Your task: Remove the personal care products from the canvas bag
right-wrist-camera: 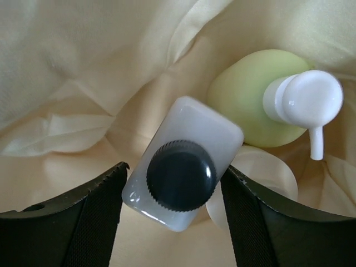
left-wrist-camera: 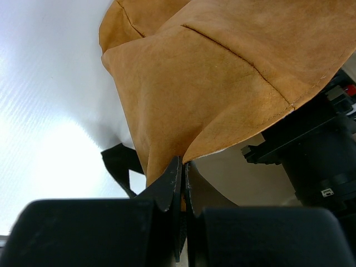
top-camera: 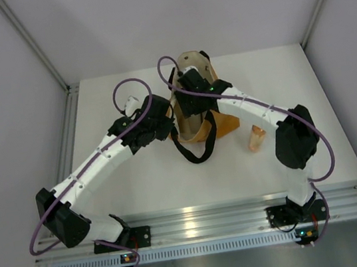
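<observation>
The canvas bag (top-camera: 197, 114) lies mid-table with its mouth open, and its mustard outside fills the left wrist view (left-wrist-camera: 222, 83). My left gripper (top-camera: 168, 127) is shut on the bag's rim (left-wrist-camera: 183, 164). My right gripper (top-camera: 190, 97) is down inside the bag, open. Its jaws (right-wrist-camera: 175, 169) straddle the whitish bottle with the black cap (right-wrist-camera: 183, 172), close to both sides. The pale-green pump bottle (right-wrist-camera: 250, 100) stands just behind it. The cream jar (right-wrist-camera: 272, 175) is partly hidden under the whitish bottle. The orange bottle with the pink cap (top-camera: 255, 139) lies on the table right of the bag.
A black loop handle (top-camera: 196, 150) trails from the bag toward me and also shows in the left wrist view (left-wrist-camera: 118, 162). Cream lining (right-wrist-camera: 83, 83) folds around the bottles. White walls and metal rails (top-camera: 69, 133) border the table.
</observation>
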Controlling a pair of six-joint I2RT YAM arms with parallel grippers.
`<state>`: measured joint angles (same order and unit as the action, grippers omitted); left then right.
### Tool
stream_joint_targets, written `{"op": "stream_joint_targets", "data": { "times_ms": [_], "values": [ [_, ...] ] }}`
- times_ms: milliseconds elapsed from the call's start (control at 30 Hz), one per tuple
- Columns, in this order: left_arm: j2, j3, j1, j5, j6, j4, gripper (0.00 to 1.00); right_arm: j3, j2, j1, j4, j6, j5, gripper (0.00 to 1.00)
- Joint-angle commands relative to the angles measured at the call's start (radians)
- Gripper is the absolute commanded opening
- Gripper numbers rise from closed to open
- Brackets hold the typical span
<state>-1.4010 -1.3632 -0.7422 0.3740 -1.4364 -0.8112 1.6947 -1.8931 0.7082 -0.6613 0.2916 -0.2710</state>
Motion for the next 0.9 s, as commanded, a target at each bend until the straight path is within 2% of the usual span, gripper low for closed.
{"op": "stream_joint_targets", "data": {
  "times_ms": [0,267,400,567,667,767,800,867],
  "values": [
    [-0.009,0.013,0.001,0.002,0.018,-0.023,0.00,0.054,-0.003,-0.023,0.049,0.091,-0.016,0.67],
    [-0.006,0.018,0.001,0.000,0.016,-0.025,0.00,0.017,0.008,-0.010,0.040,0.280,-0.088,0.68],
    [-0.004,0.023,0.001,-0.001,0.011,-0.023,0.00,0.062,-0.029,-0.009,-0.021,0.351,-0.163,0.68],
    [-0.004,0.022,0.001,-0.003,0.011,-0.025,0.00,0.128,-0.089,-0.006,-0.069,0.379,-0.181,0.65],
    [-0.003,0.023,0.001,-0.001,0.010,-0.026,0.00,0.167,-0.119,0.000,-0.113,0.389,-0.203,0.60],
    [0.002,0.023,0.001,0.002,0.008,-0.026,0.00,0.175,-0.120,0.013,-0.132,0.406,-0.241,0.48],
    [0.000,0.023,0.001,0.002,0.008,-0.026,0.00,0.172,-0.115,0.016,-0.132,0.420,-0.255,0.39],
    [0.004,0.024,0.001,0.003,0.007,-0.026,0.00,0.164,-0.104,0.017,-0.132,0.432,-0.261,0.31]
  ]
}}
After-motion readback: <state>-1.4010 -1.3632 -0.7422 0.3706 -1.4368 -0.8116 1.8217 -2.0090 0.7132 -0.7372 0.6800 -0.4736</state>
